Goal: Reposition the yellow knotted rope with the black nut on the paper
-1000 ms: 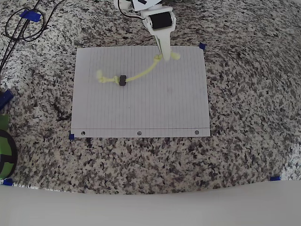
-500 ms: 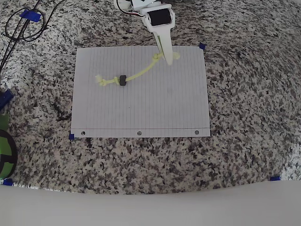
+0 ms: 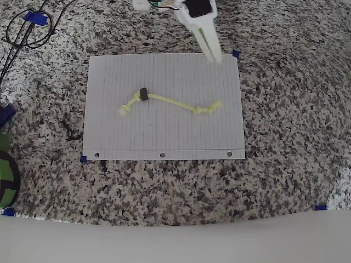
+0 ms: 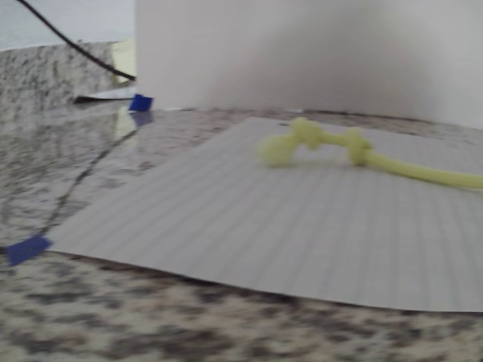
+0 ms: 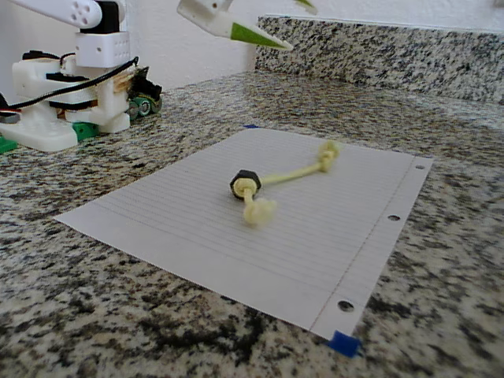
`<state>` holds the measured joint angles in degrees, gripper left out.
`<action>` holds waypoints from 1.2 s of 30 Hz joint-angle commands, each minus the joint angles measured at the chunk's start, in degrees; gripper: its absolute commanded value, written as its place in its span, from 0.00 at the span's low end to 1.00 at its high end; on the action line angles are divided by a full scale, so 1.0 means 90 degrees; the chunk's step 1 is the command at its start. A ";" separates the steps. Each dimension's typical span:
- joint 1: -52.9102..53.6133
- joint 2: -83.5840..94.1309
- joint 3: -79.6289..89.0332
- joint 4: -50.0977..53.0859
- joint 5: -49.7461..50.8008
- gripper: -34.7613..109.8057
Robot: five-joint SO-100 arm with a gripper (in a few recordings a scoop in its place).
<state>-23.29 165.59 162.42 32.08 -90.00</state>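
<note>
One yellow knotted rope (image 3: pixel 167 102) lies loose on the paper (image 3: pixel 164 137), nothing holding it. In the overhead view its long axis runs roughly left to right across the sheet's middle, sagging from the upper left toward the lower right: one knotted end (image 3: pixel 125 111) sits low on the left, the cord climbs to the black nut (image 3: pixel 143 94), then trails down to the other knotted end (image 3: pixel 208 108) on the right. The nut is threaded on the cord close to the left knot. In the fixed view the nut (image 5: pixel 245 183) stands on edge with the near knot (image 5: pixel 258 211) just in front of it. The wrist view shows a knotted end (image 4: pixel 313 142) resting flat on the lined sheet.

The paper lies flat on the speckled counter (image 3: pixel 285 164), its three punched holes along the bottom edge in the overhead view.

The gripper (image 3: pixel 210 48) hangs over the sheet's top edge, apart from the rope, with nothing in its jaws; how far they are parted cannot be told.
</note>
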 commanded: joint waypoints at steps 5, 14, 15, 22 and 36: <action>0.0068 0.0166 -0.0010 -0.0068 0.0010 0.58; 0.2246 -0.0371 0.0195 -0.0293 0.0068 0.31; 0.2402 -0.0537 0.0186 -0.0391 0.0068 0.28; 0.2676 -0.1836 -0.0176 -0.0654 0.0068 0.24; 0.2900 -0.4414 -0.2187 -0.0039 0.0010 0.24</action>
<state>2.02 126.12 145.55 31.82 -89.82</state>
